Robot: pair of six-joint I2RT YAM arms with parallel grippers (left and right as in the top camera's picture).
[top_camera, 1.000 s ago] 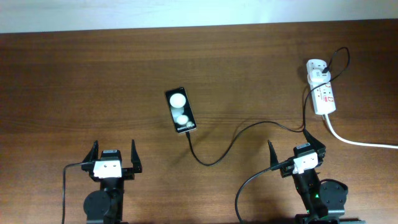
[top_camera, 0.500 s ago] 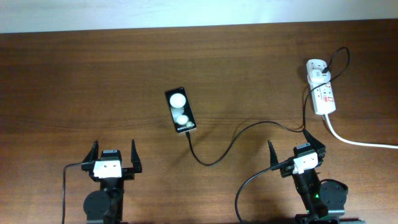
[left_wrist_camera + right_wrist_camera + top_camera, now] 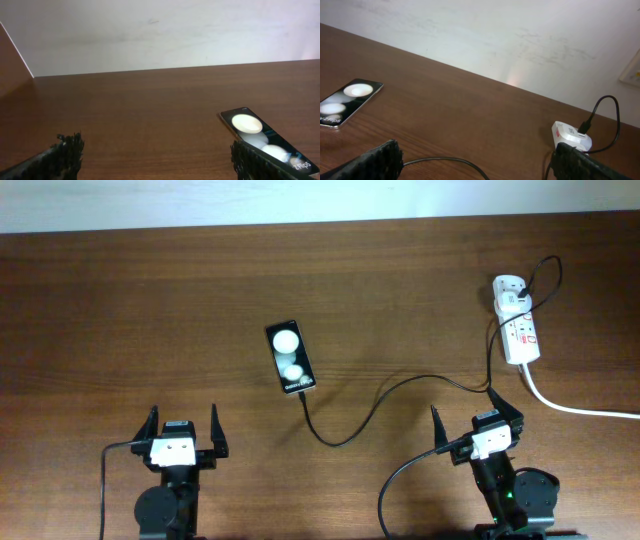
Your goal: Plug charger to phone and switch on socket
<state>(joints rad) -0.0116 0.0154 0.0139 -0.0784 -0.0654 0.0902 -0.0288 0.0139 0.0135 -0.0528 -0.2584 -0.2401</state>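
Overhead cam: brown wooden table (image 3: 150,300), both arms parked at near edge. The left gripper (image 3: 183,416) is at near left, jaws spread wide, nothing btwn them, touching nothing. The right gripper (image 3: 473,417) is at near right, turned a bit off square, jaws likewise wide apart & empty.

The phone (image 3: 290,357) lies flat near table centre, a little to the left, w/ two white round patches showing and small lettering at its near end. Its long axis is slightly tilted. It's ahead of the left gripper, well apart from both arms.

The charger (image 3: 420,377) is a thin black cable. It starts at the middle of the phone's near end, dips toward the near edge, curves up & right, passes near the right gripper, then climbs beside the socket (image 3: 520,332). A black loop enters the plug block (image 3: 510,288) at the strip's far end. The tip meets the phone's edge; can't tell if it's seated, too small.

The socket sits far right, running near-to-far, w/ small red/green marks; switch position unreadable. A thick white cord (image 3: 575,408) leaves its near end & runs off the right edge.

Left wrist cam: phone at lower right, partly behind one of the fingers (image 3: 62,152), which sit far apart in the frame corners.

Right wrist cam: phone at left, plug block w/ black loop at right, cable low btwn the fingers, pale wall (image 3: 470,30) behind.
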